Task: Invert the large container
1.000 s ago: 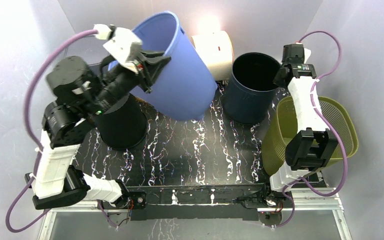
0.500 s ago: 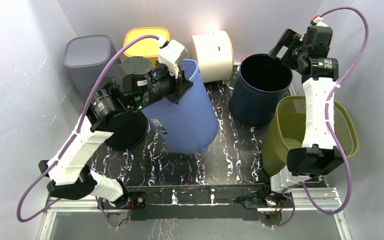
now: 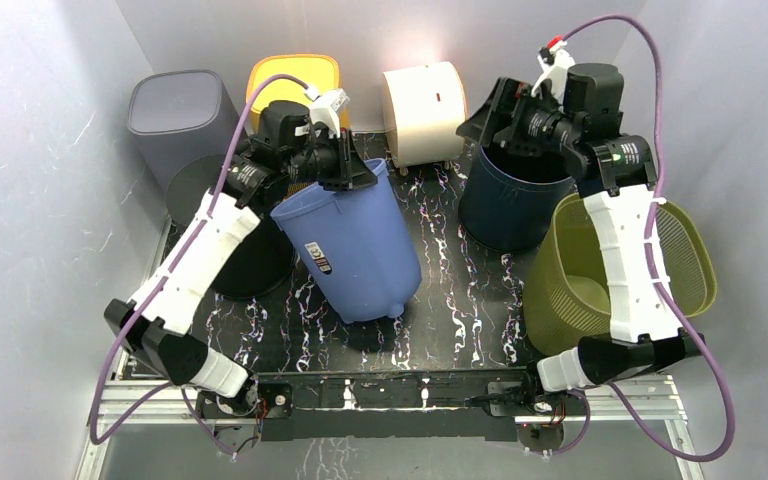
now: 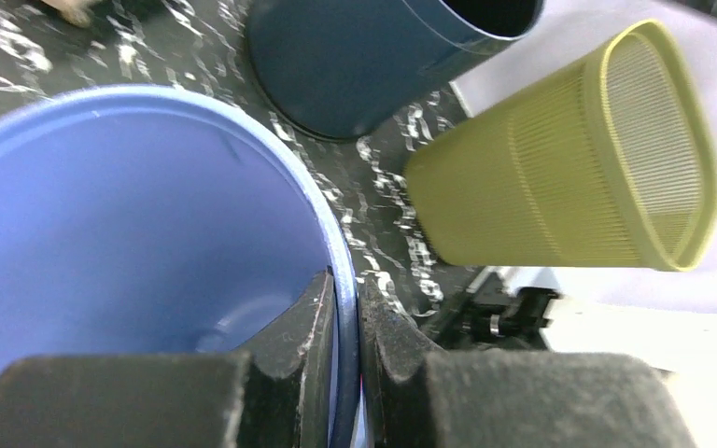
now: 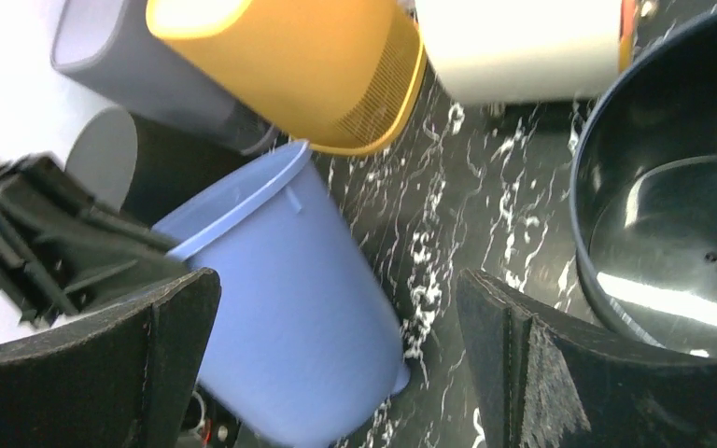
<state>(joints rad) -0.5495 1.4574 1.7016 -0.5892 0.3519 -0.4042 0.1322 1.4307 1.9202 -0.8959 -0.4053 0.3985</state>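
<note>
The large container is a light blue bucket (image 3: 355,250), tilted, with its mouth up toward the far left and its base low on the black marbled mat (image 3: 460,300). My left gripper (image 3: 345,165) is shut on the bucket's far rim, one finger inside and one outside. The left wrist view shows the rim (image 4: 336,261) pinched at the left gripper (image 4: 347,289). My right gripper (image 3: 490,110) hovers open over the far rim of the navy bucket (image 3: 505,210). It holds nothing. In the right wrist view the blue bucket (image 5: 280,308) lies beyond the wide-open right gripper (image 5: 336,289).
A black container (image 3: 260,265) stands left of the blue bucket, under my left arm. Along the back are a grey bin (image 3: 175,115), a yellow basket (image 3: 290,80) and a white container (image 3: 425,110). An olive mesh basket (image 3: 560,280) stands at the right.
The left arm has brought the blue bucket down from high at the back to the mat, tipping its mouth away toward the far left. The right arm swung left over the navy bucket and its gripper opened.
</note>
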